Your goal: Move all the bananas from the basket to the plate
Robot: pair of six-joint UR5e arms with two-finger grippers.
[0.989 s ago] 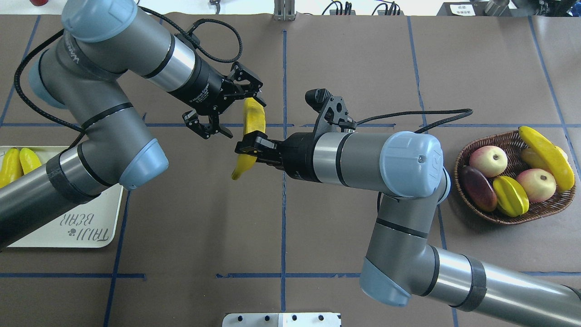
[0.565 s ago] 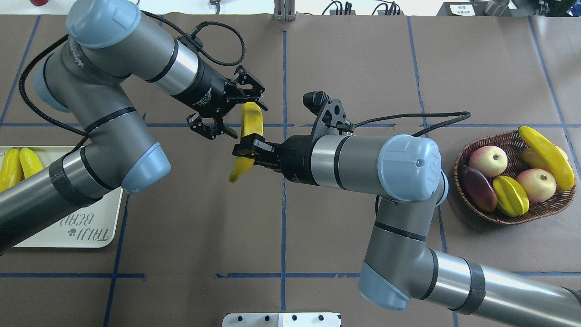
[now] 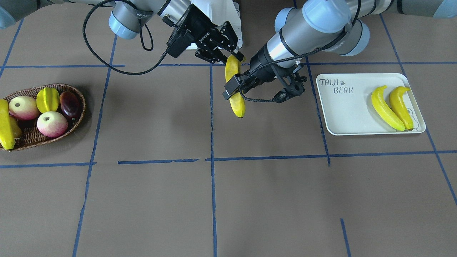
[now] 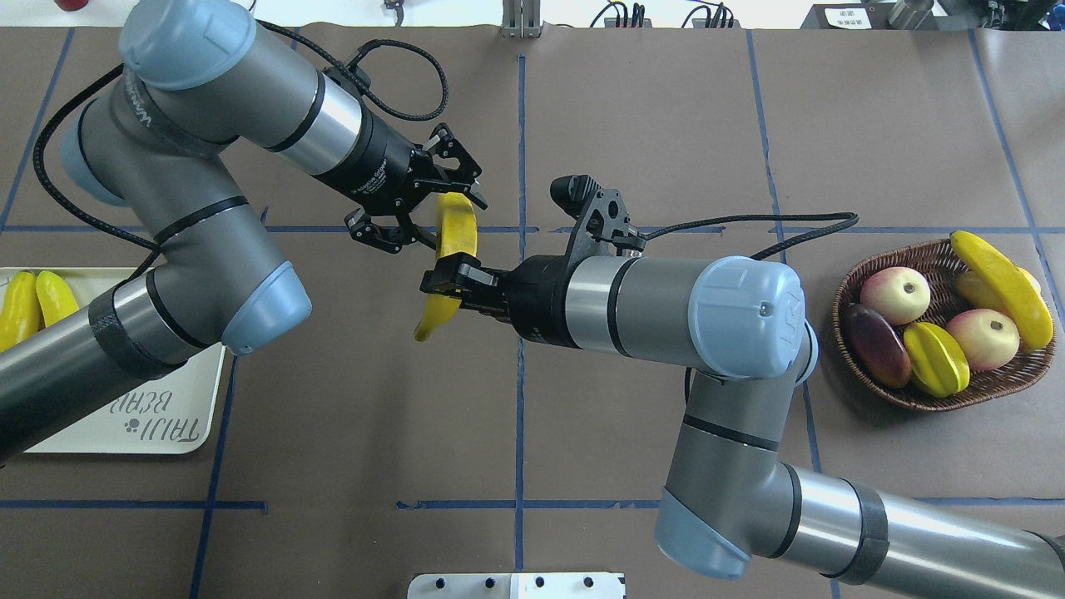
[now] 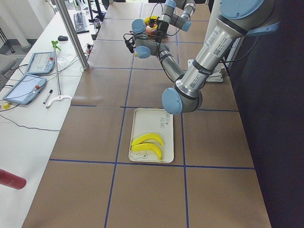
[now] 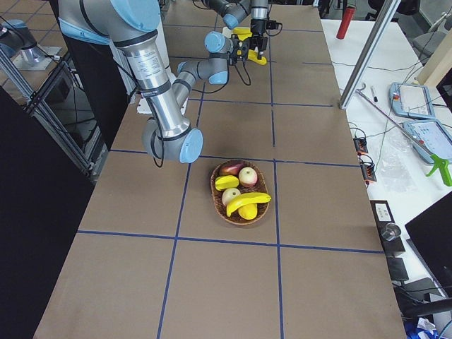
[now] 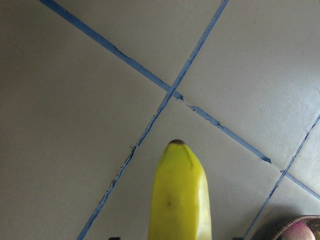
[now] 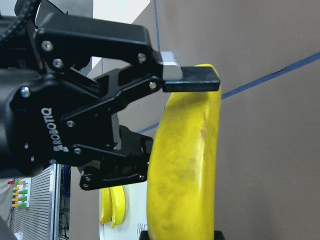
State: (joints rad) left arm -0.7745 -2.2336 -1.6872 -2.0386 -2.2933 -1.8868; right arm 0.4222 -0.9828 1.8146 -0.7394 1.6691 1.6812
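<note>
Passing a banana point(image 4: 434, 309) arm to arm above the middle of the table point(image 4: 333, 416), my rig sits at the riskiest point of the hand-off. The right gripper point(image 4: 445, 283) is clamped across the fruit's lower half. The left gripper point(image 4: 453, 223) has its fingers point(image 8: 192, 84) spread wide around the other end, one pad over the tip, with nothing pinched as far as I can judge.

If I let the right side go before the left closes, the banana falls to the table. A grip so near the smooth, tapering tip could also squeeze it out sideways. The two sets of fingers are close enough to knock together.

The left arm point(image 4: 191, 166) angles down from high toward the centre line. The right arm point(image 4: 649, 304) reaches roughly level across it, toward the plate point(image 3: 342, 114) side. Two bananas point(image 3: 385, 107) lie on the plate, and another banana point(image 4: 1003, 287) rests across the basket point(image 4: 940, 401) among apples point(image 4: 894, 295).
</note>
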